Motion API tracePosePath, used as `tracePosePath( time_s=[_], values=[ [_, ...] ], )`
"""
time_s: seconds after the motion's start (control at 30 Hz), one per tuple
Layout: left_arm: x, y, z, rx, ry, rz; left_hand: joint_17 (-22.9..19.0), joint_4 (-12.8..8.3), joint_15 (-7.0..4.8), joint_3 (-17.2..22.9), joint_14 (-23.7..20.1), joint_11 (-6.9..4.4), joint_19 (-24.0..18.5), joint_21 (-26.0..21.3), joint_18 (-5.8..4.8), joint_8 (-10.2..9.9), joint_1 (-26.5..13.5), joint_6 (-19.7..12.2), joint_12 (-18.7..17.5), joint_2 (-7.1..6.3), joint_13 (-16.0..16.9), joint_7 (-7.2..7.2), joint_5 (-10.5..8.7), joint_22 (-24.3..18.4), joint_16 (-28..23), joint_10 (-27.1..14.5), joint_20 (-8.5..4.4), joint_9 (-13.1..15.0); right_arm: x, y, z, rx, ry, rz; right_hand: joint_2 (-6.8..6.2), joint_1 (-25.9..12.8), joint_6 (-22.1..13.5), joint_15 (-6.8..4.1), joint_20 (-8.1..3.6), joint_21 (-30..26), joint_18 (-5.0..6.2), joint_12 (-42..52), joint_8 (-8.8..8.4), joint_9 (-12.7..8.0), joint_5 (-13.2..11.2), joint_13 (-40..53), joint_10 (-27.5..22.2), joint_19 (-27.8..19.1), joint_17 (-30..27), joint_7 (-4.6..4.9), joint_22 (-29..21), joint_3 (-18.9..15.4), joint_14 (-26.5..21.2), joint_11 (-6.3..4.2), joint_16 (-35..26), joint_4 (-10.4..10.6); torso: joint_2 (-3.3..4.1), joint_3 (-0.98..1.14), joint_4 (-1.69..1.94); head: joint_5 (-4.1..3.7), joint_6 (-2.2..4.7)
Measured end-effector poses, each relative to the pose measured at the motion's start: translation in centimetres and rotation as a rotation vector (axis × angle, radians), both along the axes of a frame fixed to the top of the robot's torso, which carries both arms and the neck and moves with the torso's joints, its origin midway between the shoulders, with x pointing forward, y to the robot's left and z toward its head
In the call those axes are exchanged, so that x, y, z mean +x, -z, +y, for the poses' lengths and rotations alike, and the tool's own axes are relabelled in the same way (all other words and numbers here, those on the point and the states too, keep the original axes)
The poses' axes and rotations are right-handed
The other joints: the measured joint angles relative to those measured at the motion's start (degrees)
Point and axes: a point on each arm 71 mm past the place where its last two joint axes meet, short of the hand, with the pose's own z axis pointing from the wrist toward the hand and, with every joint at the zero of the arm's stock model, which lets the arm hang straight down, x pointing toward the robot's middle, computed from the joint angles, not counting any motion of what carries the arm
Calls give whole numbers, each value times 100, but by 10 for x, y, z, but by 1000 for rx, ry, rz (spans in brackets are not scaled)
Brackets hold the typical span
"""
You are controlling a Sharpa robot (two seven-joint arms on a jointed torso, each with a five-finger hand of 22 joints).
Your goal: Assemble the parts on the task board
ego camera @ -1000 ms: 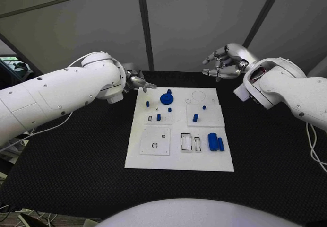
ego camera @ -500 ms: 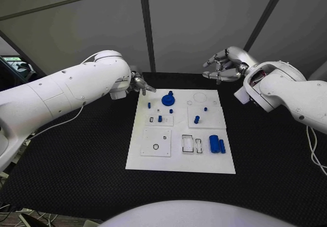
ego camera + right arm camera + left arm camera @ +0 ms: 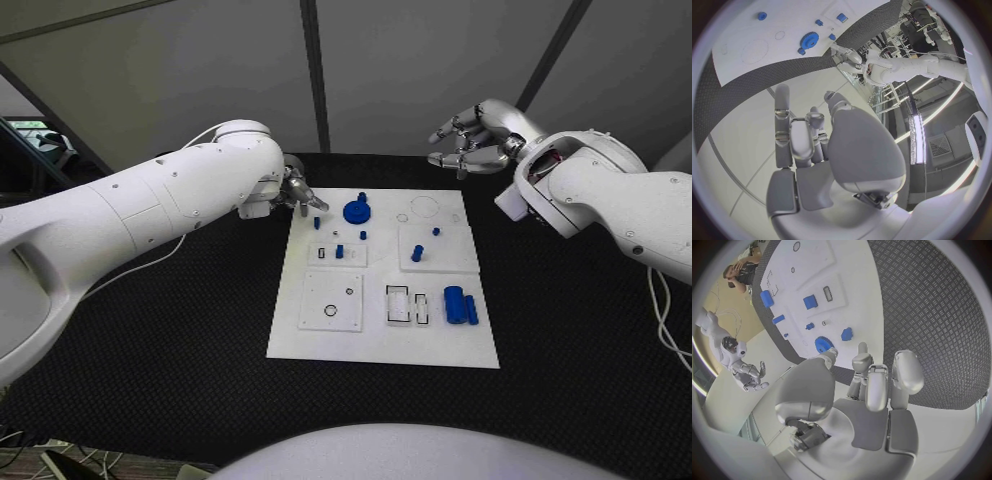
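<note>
The black, diamond-textured table (image 3: 159, 340) carries the flat white rectangular task board (image 3: 382, 345), smooth and matte, with raised square panels and shallow slot outlines. On it lie small blue plastic parts: a toothed blue gear (image 3: 356, 211) near the far edge, two blue cylinders (image 3: 459, 303) side by side at the near right, and short blue pegs (image 3: 415, 253) standing in the middle panels.

The left robot hand (image 3: 293, 190), silver and smooth-shelled, hovers just beyond the board's far left corner, fingers extended and apart, holding nothing; its wrist view shows the gear just ahead of the fingertips (image 3: 862, 347). The right robot hand (image 3: 473, 138) hangs well back past the far edge, fingers loosely spread and empty.

The step appears to be the left hand's approach to a part at the far left, probably the small blue peg. To do it well, come down square over the part, pinch its sides evenly, and avoid knocking the neighbouring pegs.
</note>
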Motion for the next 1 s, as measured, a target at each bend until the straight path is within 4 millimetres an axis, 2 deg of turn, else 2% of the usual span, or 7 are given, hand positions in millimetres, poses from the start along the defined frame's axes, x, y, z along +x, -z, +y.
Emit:
tracePosePath(
  time_s=[0.27, 0.5, 0.63, 0.97, 1.0],
  values=[
    [-1, 3, 0, 13, 11, 19, 1, -15, 0, -47, 0, -21, 0, -45, 0, -23, 72, 41, -27, 70, -30, -1, 0, -29, -23, -21, 0, -24, 0, 0, 1, -1, -2, 0, 0, 0, 0, 0, 0, 0, -1, 0, 0, 0, 0, 0, 0, 0, 0, 0, -6, 2, 0, 0, 0, 1, -5, 2, 7, -2, -14],
    [-2, 4, -3, 16, 23, 31, 0, -15, 0, -48, 0, 1, 0, -45, 0, -23, 93, 41, -27, 48, -38, -1, 0, -28, -23, -42, 0, -24, 1, 1, 2, -2, -3, 2, 0, 0, 0, 0, 0, 0, 0, 0, 0, 0, 0, 0, 0, 0, 0, 0, -6, 16, 0, 0, 0, 15, -7, 2, 7, 10, -21],
    [-3, 5, -6, 11, 28, 38, 0, -24, 0, -57, 0, -18, 0, -44, -1, -23, 162, 77, -27, 116, -38, -7, 0, -28, -23, -61, 0, -35, 1, 1, 2, -2, -4, 2, 0, 0, 0, 0, 0, 0, 0, 0, 0, 0, 0, 1, 0, 0, 0, 0, -5, 16, 0, 0, 0, 15, -7, 3, 7, 12, -27],
    [-4, 8, -10, 3, 36, 53, 0, -78, 0, -111, 0, -20, 0, -44, -1, -23, 314, 103, -27, 117, -38, -21, 0, -12, -22, -62, 0, -59, 1, 1, 4, -3, -8, 5, 0, 0, 0, 0, 0, 0, -1, 0, 0, 0, 0, 1, 0, 0, 0, 0, -5, 16, 0, 0, 0, 14, -7, 5, 7, -12, -55],
    [-5, 8, -10, 3, 37, 54, 0, -78, 0, -111, 0, -19, 0, -44, -1, -23, 350, 102, -27, 153, -38, -21, 0, -11, -22, -62, 0, -59, 1, 1, 4, -3, -9, 5, 0, 0, 0, 0, 0, 0, 0, 0, 0, 0, 0, 1, 0, 0, 0, 0, -5, 16, 0, 0, 0, 14, -7, 5, 7, -10, -57]
  ],
)
